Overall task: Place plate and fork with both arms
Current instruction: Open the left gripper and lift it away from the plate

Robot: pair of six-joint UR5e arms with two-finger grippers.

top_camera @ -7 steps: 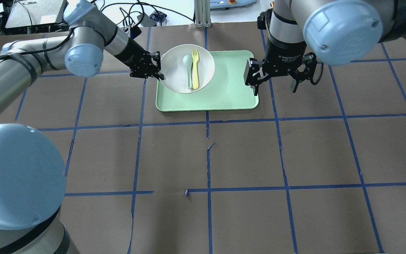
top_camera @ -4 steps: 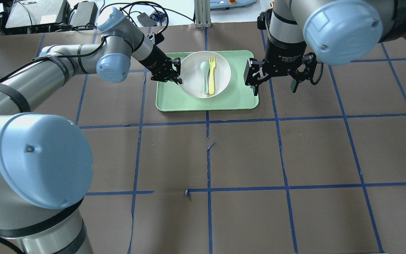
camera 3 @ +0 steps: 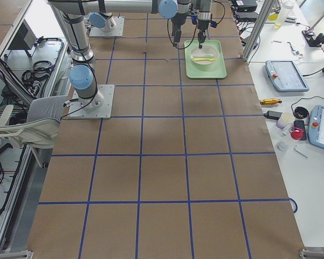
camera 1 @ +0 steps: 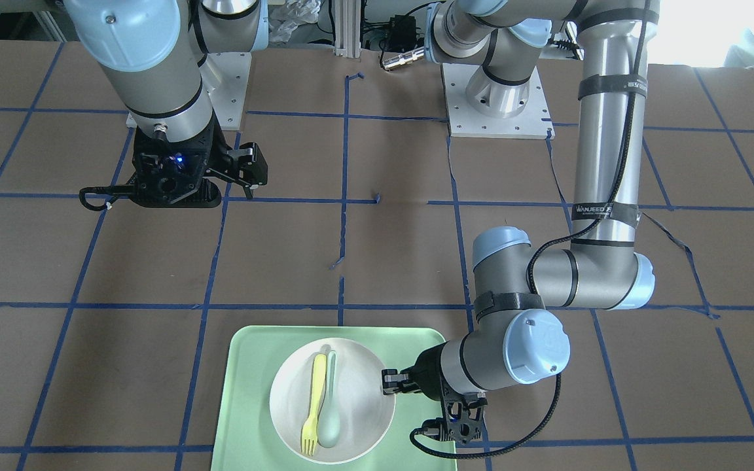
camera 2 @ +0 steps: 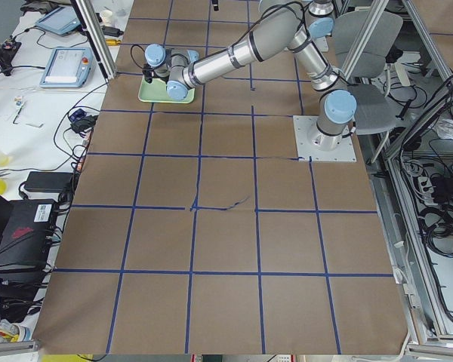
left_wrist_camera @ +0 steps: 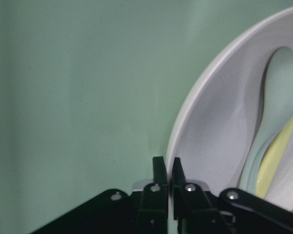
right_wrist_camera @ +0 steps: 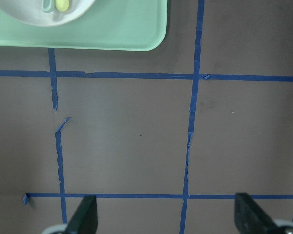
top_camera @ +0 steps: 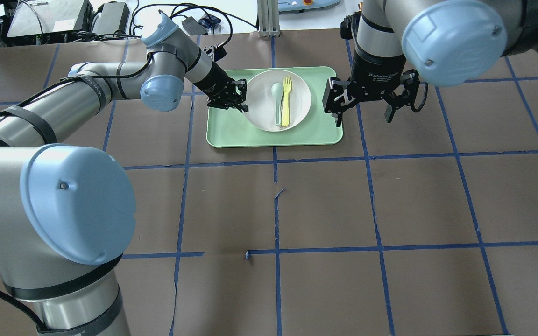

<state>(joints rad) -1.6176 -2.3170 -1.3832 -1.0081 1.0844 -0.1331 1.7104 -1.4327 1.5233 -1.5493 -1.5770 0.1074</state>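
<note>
Brown table (top_camera: 325, 200) carrying a green tray (top_camera: 315, 133), plate (top_camera: 259, 105) lying over the tray's middle, left gripper (left_wrist_camera: 167, 170) pinching the plate's rim, right gripper (top_camera: 364, 115) hanging wide open, empty, beside the tray, fork (top_camera: 286, 102) and spoon (top_camera: 277, 100) lying together in the plate.

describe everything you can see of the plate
The plate is round, shallow and off-white, with a raised rim, matte like plastic. It is over the middle of the green tray; whether it rests on it I cannot tell. A yellow fork and a pale green spoon lie side by side in it. The left pincer is shut on its rim, on the robot's left side.
</note>
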